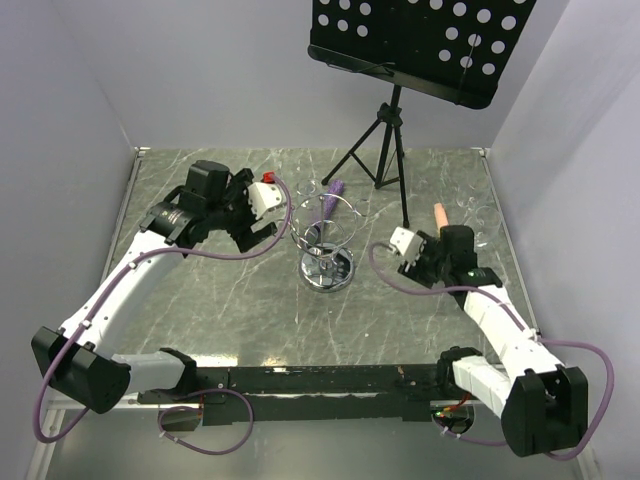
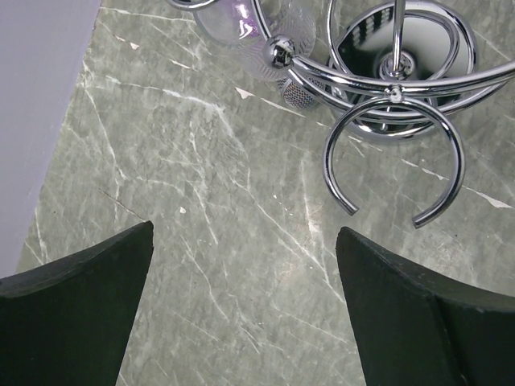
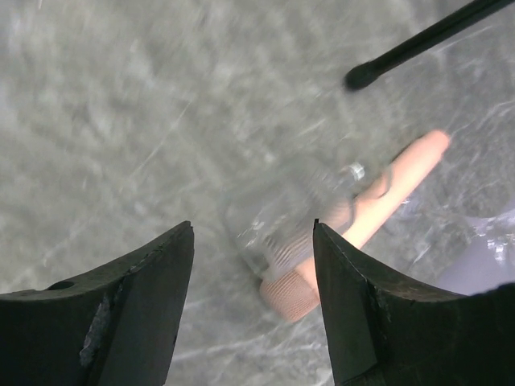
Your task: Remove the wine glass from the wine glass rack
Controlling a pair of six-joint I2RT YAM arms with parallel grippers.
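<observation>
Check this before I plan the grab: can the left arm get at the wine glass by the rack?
Probably yes. The left pincer is open and only bare table lies between it and the wine glass, though the rack has wire loops crowding close beside the glass.

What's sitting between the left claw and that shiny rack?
Nothing: the left wrist view shows bare marble table between left gripper and wine glass rack.
</observation>
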